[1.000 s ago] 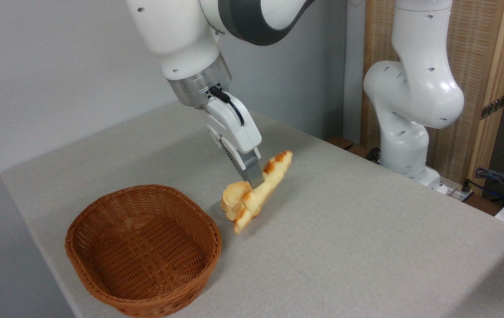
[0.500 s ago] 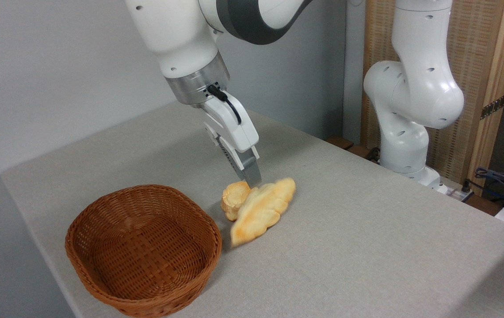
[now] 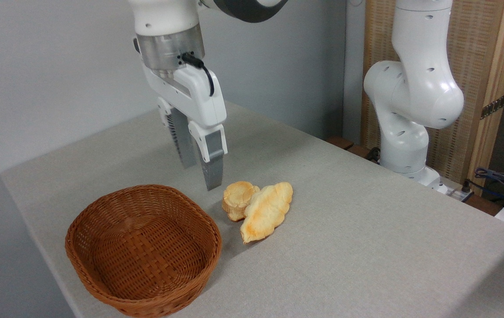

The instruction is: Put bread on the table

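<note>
A: Quickly, where does the bread (image 3: 265, 212) sit?
B: Flat on the table (image 3: 367, 247), touching a small round bun (image 3: 238, 199) on its left, just right of the wicker basket (image 3: 143, 249).
A: And the gripper (image 3: 200, 171)?
B: It hangs above the table, left of the bun and beyond the basket, fingers (image 3: 212, 170) spread apart, gripping nothing.

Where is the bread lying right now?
The bread lies flat on the grey table near the picture's centre, against the right side of a small round bun, right of the wicker basket.
</note>
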